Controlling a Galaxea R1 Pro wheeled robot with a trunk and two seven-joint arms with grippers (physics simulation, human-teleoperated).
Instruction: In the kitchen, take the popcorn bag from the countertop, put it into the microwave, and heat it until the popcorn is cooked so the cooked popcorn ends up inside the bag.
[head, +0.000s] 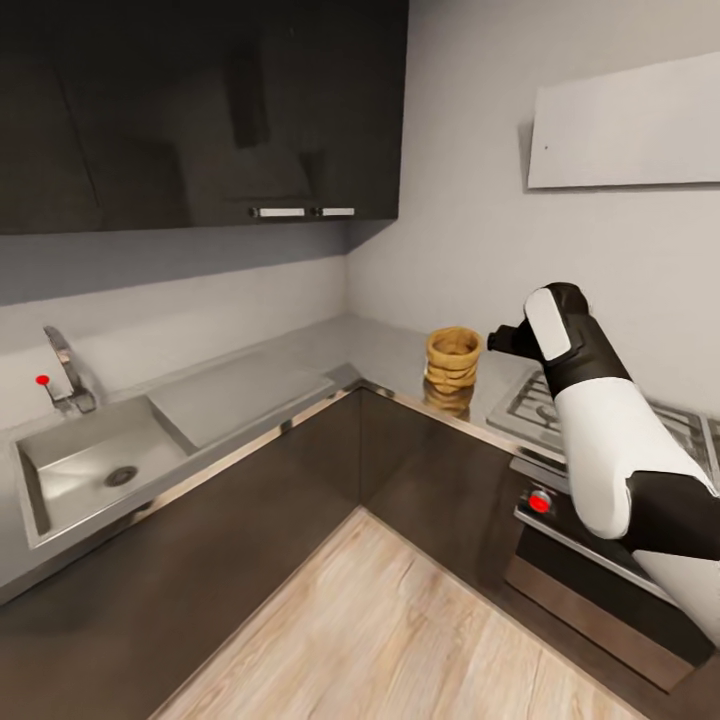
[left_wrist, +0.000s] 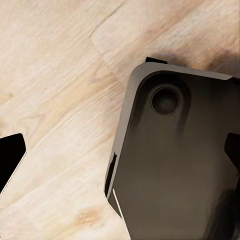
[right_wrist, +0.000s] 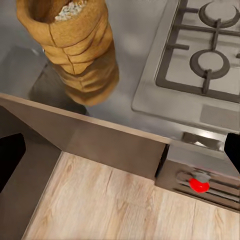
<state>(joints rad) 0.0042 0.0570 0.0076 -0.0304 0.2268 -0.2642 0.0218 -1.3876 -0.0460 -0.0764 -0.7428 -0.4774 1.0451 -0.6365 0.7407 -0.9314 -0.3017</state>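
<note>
Kitchen corner countertop (head: 380, 350) | popcorn bag (head: 452, 362) upright beside gas hob (head: 540, 405), ungrasped | right gripper (head: 505, 340) near bag, fingers apart, empty | left gripper state unclear | pickup, microwave steps pending

The crumpled tan-brown paper popcorn bag (head: 452, 361) stands in the corner of the shiny grey countertop (head: 330, 355), with bare worktop all around it. Just beside it is the gas hob with grey grates (head: 545, 405), and walls stand close behind. The black and white right gripper (head: 507, 340) hangs near the bag, with open air between them. Dark wall cupboards (head: 200, 110) hang high above.
</note>
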